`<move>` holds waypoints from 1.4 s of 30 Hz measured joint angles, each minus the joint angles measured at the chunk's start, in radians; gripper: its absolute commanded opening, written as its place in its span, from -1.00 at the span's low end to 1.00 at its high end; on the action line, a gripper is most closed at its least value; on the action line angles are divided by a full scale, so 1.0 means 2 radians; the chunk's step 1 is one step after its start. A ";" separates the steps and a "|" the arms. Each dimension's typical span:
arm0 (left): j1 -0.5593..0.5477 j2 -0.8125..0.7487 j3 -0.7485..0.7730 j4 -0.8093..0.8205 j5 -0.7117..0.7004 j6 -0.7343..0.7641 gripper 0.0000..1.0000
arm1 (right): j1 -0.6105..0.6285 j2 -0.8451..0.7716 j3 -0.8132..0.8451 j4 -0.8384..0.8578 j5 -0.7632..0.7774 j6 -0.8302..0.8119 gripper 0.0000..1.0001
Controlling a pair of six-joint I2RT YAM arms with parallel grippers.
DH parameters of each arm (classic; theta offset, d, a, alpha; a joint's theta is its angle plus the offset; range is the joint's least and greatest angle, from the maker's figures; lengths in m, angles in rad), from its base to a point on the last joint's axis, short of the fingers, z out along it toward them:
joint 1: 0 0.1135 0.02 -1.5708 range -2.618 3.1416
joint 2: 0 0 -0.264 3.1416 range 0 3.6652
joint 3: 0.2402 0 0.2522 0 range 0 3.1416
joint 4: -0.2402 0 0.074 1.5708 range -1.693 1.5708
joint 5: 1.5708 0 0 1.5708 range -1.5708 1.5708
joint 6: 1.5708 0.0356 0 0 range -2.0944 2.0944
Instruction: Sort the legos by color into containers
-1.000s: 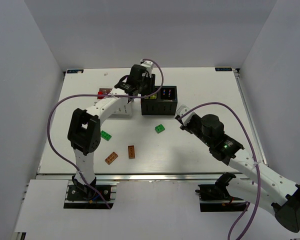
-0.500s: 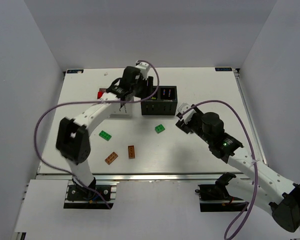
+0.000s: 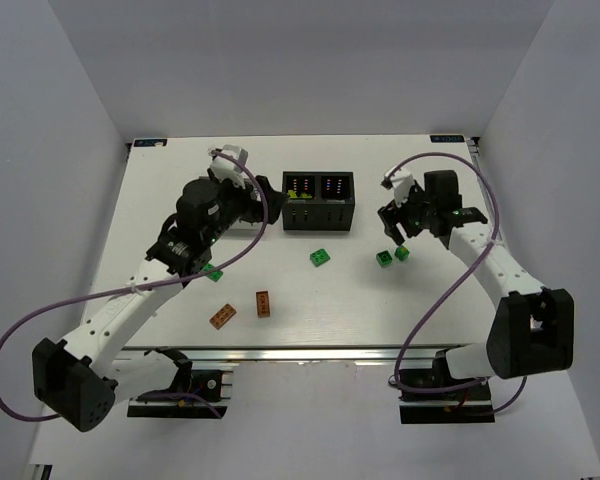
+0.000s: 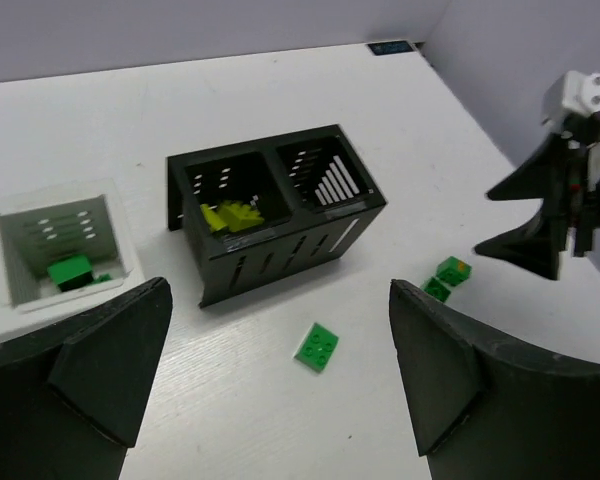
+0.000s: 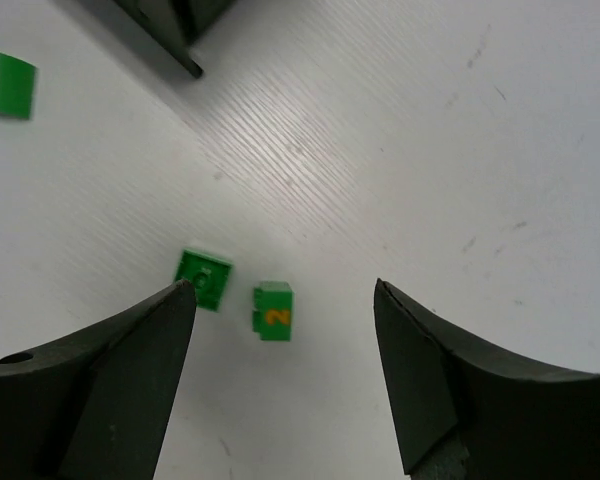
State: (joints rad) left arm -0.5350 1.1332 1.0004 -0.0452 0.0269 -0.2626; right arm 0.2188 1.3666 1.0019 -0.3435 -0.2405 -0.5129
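Right of black container (image 3: 319, 216) | right gripper (image 5: 283, 288) spread, empty | green legos (image 5: 273, 312) beneath

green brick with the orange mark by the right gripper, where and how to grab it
Probably from straight above, the right gripper closing on the marked brick's two flat side walls: it lies low and the open jaws hang over it. Mind the second green brick close beside it.

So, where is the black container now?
In the top view the black container stands centrally, toward the far edge of the table; the white container is close on its left and a green brick lies just before it.
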 measured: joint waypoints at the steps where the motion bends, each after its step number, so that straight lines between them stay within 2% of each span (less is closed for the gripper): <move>1: 0.000 -0.006 -0.008 -0.003 -0.009 0.001 0.96 | -0.013 0.008 0.006 -0.007 -0.002 -0.008 0.51; 6: 0.000 -0.046 -0.018 -0.001 -0.074 0.016 0.96 | -0.040 0.037 0.012 -0.037 -0.004 -0.040 0.34; 14: 0.000 -0.109 -0.029 0.016 -0.170 0.043 0.96 | -0.036 0.068 0.007 -0.034 -0.002 -0.068 0.33; 36: 0.008 -0.087 -0.031 0.015 -0.157 0.048 0.96 | -0.033 0.108 -0.016 0.001 0.041 -0.086 0.33; 42: 0.008 -0.087 -0.031 0.015 -0.152 0.049 0.96 | -0.033 0.137 -0.016 0.001 0.042 -0.088 0.22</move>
State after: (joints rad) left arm -0.5190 0.9596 0.9375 -0.0154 -0.2771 -0.1646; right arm 0.1528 1.6402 0.9695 -0.3424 -0.1566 -0.6888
